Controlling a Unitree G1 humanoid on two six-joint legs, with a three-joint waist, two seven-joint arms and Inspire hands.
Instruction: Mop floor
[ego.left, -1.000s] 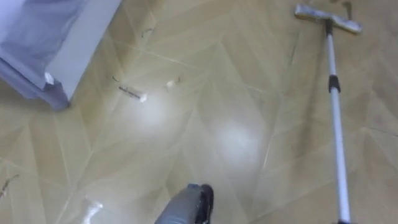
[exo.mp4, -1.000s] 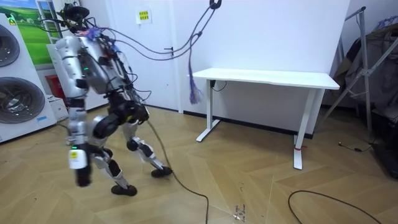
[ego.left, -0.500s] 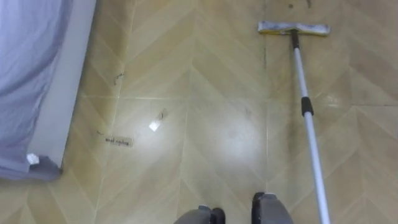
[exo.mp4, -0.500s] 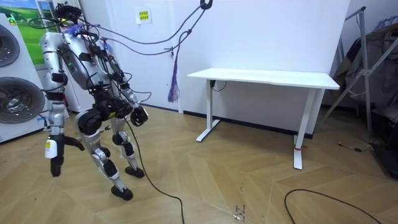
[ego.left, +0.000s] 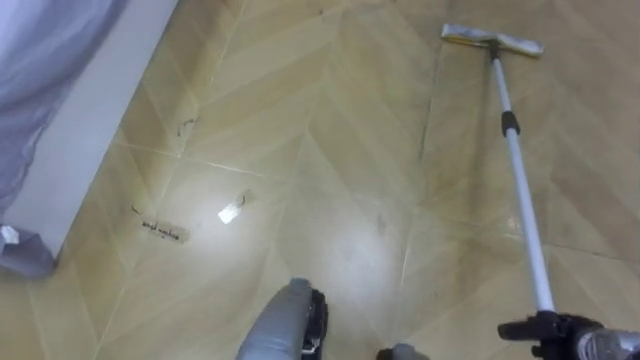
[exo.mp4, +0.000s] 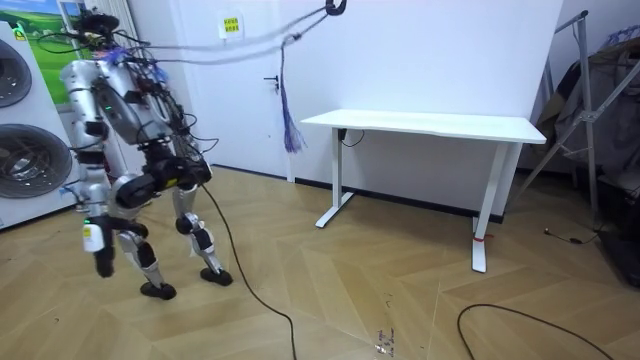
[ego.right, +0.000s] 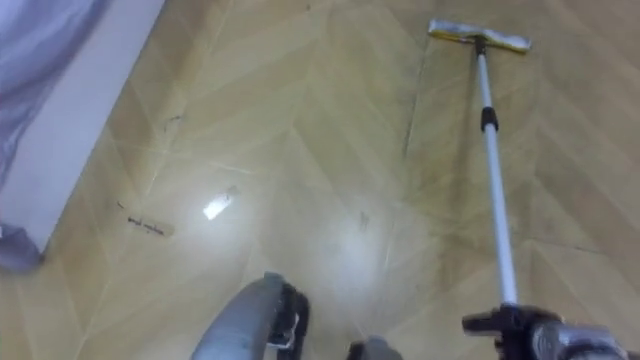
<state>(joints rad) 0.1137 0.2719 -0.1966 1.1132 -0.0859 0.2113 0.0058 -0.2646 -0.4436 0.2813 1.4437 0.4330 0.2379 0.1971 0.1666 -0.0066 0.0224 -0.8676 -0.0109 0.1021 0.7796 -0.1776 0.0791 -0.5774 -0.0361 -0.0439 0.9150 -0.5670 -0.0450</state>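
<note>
1. Gripping firmly comes first: the right hand (ego.left: 560, 332), at the eye view's lower right, looks clenched round the lower end of the mop pole (ego.left: 520, 185).
2. That grip should be firm enough, I judge, that the pole does not twist during a stroke.
3. The mop head (ego.left: 492, 39) rests flat on the floor (ego.left: 340, 120), well ahead and to the right; level pressure lets the whole pad wipe.
4. A white scrap (ego.left: 230, 211) and a small strip (ego.left: 163, 231) lie well to its left, so overlapping strokes should work that way.
</note>
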